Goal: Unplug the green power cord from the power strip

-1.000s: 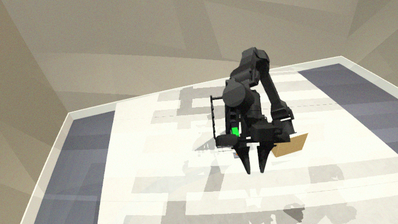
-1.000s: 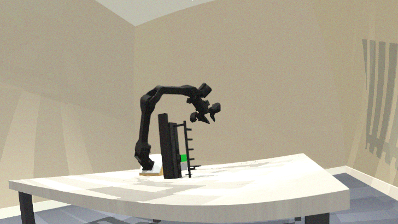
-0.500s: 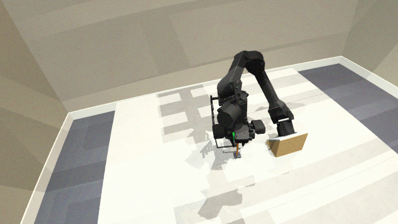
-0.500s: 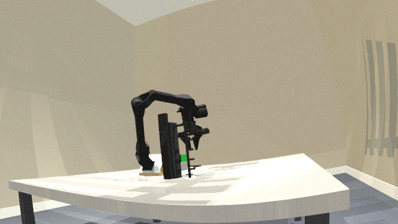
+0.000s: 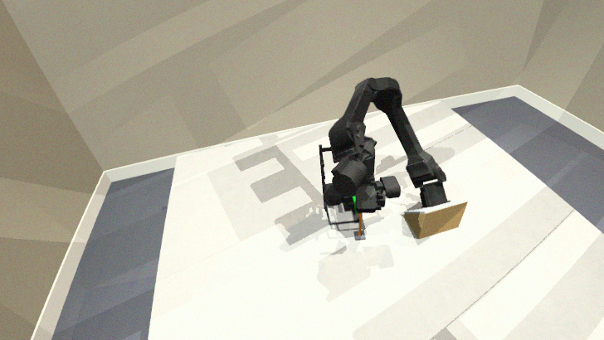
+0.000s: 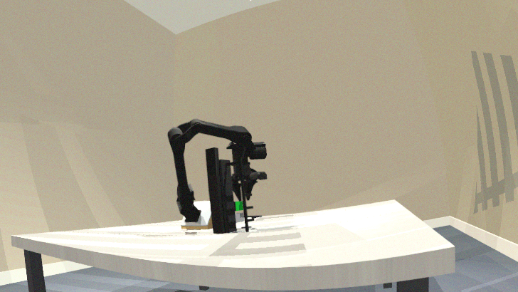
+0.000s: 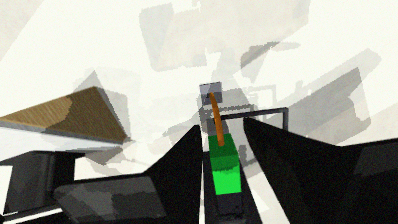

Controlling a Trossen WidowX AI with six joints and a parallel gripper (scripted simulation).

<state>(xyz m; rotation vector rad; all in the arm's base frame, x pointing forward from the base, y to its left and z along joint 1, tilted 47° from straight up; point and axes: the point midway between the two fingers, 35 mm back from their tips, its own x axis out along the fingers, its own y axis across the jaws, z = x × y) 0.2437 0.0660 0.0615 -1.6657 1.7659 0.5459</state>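
Green, box-shaped plug (image 7: 224, 167) seated low on the upright black strip (image 6: 219, 191), with an orange cord (image 7: 216, 119) running from it to a small grey block (image 7: 211, 90) on the white table (image 6: 326, 231). Gripper (image 7: 223, 135) straddles the plug, fingers partly closed, not clamped, holding nothing. Strip stands mid-table, beside the arm's tan base block (image 5: 435, 219).
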